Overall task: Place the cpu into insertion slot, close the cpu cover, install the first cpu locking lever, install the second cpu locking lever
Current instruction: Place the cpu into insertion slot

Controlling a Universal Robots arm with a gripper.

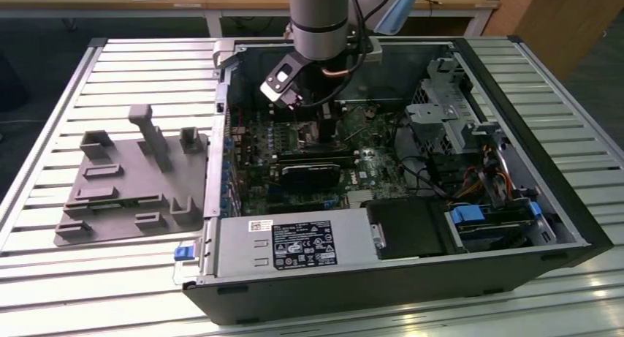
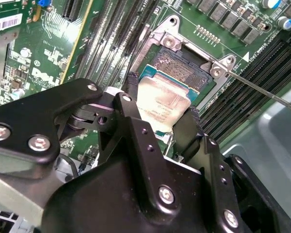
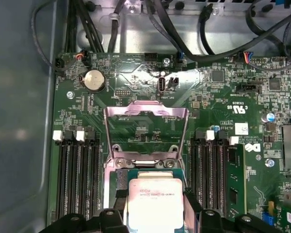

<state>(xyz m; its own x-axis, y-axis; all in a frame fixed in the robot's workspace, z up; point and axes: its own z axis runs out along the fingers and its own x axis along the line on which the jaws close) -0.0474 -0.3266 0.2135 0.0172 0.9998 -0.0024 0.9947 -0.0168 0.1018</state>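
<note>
Clamping the cpu (image 2: pixel 162 104) by two opposite edges between the black, matte, bolt-studded fingers (image 2: pixel 127 114) of the gripper (image 2: pixel 160 116), closed tight on the chip. Holds that flat square, pale silvery-beige on top with a teal rim, over the near part of the insertion slot (image 2: pixel 182 68). Leaves exposed beyond it a dark, finely grained centre inside a bright metal rim with screw heads at the corners. Cannot be judged from either wrist view whether chip and socket touch. Presents, in the first wrist view, the cpu cover (image 3: pixel 145 110) as a thin silvery window frame swung open off the slot, framing green board (image 3: pixel 145 133). Crops the chip's near edge there. Runs a thin steel lever rod (image 2: pixel 262 92) away from one socket corner. Hides the socket behind the arm (image 1: pixel 317 15) in the exterior view, inside a black computer case (image 1: pixel 390 293) on a slatted metal table (image 1: pixel 98 278).
</note>
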